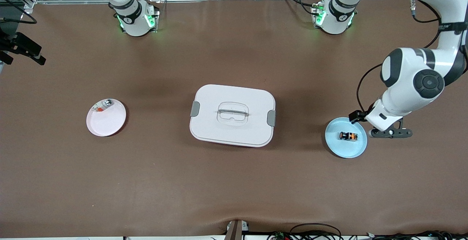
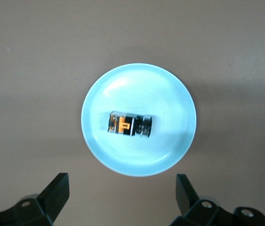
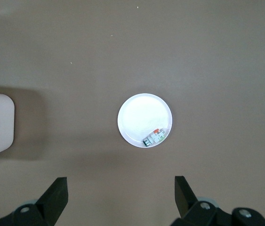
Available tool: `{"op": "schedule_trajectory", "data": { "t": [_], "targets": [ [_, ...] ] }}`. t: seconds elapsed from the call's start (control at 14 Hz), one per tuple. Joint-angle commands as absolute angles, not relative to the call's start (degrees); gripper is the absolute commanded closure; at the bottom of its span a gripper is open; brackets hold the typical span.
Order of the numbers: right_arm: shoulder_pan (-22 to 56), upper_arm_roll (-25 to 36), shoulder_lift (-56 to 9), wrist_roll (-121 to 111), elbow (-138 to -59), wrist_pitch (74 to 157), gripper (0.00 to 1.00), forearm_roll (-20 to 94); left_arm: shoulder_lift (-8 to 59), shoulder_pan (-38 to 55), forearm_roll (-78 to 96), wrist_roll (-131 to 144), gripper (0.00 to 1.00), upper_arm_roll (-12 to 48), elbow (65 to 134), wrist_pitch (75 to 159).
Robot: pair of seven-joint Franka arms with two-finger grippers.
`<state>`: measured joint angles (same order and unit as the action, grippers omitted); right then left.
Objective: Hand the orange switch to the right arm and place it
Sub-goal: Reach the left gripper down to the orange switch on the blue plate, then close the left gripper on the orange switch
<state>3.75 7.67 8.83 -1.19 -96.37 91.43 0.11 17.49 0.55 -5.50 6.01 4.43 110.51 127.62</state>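
The orange switch (image 1: pixel 348 136) lies on its side in the middle of a light blue plate (image 1: pixel 345 149) toward the left arm's end of the table. In the left wrist view the switch (image 2: pixel 129 125) shows its black body and orange marks on the plate (image 2: pixel 137 157). My left gripper (image 1: pixel 389 132) is open and empty over the table just beside that plate; its open fingers also show in the left wrist view (image 2: pixel 122 188). My right gripper (image 3: pixel 120 188) is open and empty, high over the table near the pink plate; its fingers show at the left edge of the front view.
A pink plate (image 1: pixel 108 123) toward the right arm's end holds a small silver-and-white part with red marks (image 1: pixel 103 105); both show in the right wrist view, the plate (image 3: pixel 139 115) and the part (image 3: pixel 154 137). A white lidded box (image 1: pixel 232 115) with a handle stands mid-table.
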Motion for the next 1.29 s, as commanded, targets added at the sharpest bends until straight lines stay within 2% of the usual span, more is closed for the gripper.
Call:
{"op": "schedule_trajectory", "data": {
  "t": [0.0,0.36,1.21],
  "targets": [
    [3.3,7.4,8.3,-0.7,-95.1,91.1,0.0,0.1,20.8,0.4,-6.7,4.8,0.0,4.6,110.7,132.9],
    [3.3,7.4,8.3,-0.7,-95.1,91.1,0.0,0.1,26.4,0.3,-6.7,2.4,0.0,4.5,111.1,141.0],
    [3.4,7.4,8.1,-0.6,-95.1,91.1,0.0,0.1,32.4,-1.4,-7.6,-0.6,0.0,4.4,111.1,147.4]
  ]
}}
